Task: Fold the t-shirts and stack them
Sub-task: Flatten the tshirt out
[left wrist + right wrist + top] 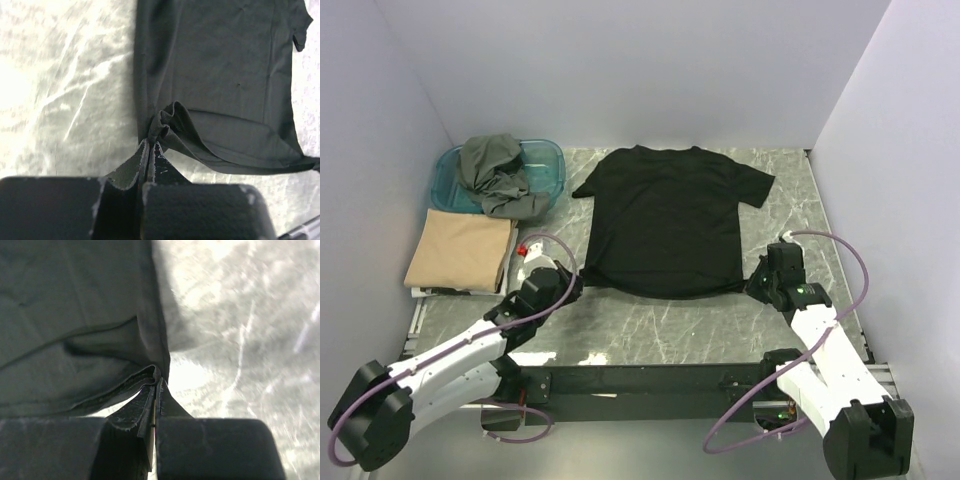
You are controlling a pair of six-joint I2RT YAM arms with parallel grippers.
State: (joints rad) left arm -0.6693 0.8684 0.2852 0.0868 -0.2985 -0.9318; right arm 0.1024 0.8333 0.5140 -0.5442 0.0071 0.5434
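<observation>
Nearest: left gripper (150, 145) pinched shut on black t-shirt (665, 215), at its near-left hem corner; right gripper (157, 382) pinched shut on the near-right corner. Left of it: folded tan t-shirt (460, 250); grey-olive t-shirt (498, 175) heaped in teal tub (556, 170).

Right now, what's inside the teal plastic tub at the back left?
A crumpled dark grey-olive t-shirt fills the teal tub, bulging above its rim and spilling over the front edge. The tub's floor, and anything else under the shirt, is covered and cannot be seen.
</observation>
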